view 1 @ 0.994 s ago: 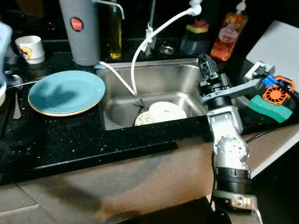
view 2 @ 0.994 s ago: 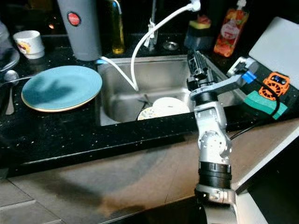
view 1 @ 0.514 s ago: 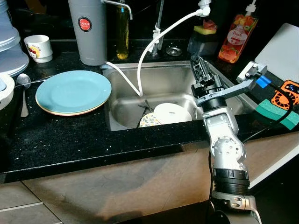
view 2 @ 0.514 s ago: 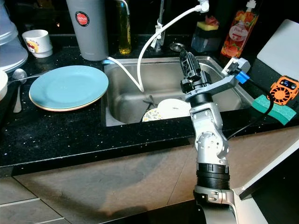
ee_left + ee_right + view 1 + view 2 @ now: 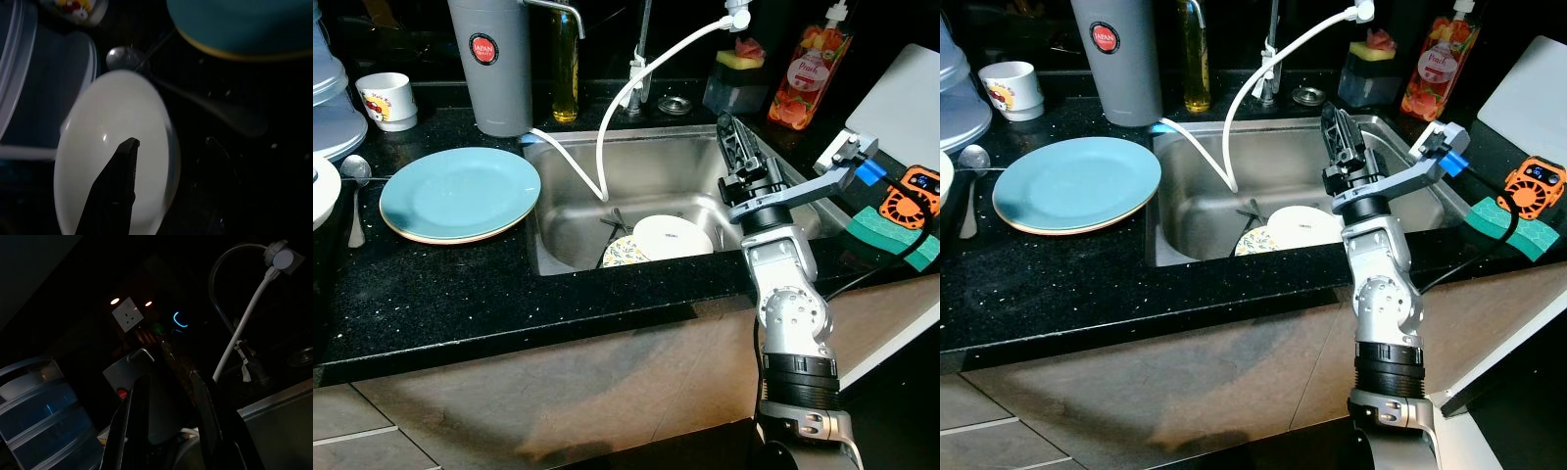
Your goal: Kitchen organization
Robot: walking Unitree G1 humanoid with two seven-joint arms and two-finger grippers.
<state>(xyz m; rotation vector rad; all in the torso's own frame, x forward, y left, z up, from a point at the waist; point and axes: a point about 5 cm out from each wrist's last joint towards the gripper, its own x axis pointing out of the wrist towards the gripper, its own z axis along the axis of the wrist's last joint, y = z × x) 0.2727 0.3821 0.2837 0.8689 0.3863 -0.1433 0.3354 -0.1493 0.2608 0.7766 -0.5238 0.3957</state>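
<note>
right gripper [image 5: 732, 147] above sink [image 5: 675, 162] | fingers parted | left fingertip [image 5: 128, 145] over bowl [image 5: 98, 142]

Right arm [image 5: 790, 323]: silver jointed segments with a black ribbed collar near its base. A grey bracket [image 5: 832, 168] with a blue connector [image 5: 866, 170] and black cable sits at the wrist. Right gripper [image 5: 732, 137]: two long black fingers.

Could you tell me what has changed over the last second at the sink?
Mostly the head camera shifted. The right gripper stays raised over the sink, holding nothing. The blue plate and the white dish in the sink have not moved.
</note>
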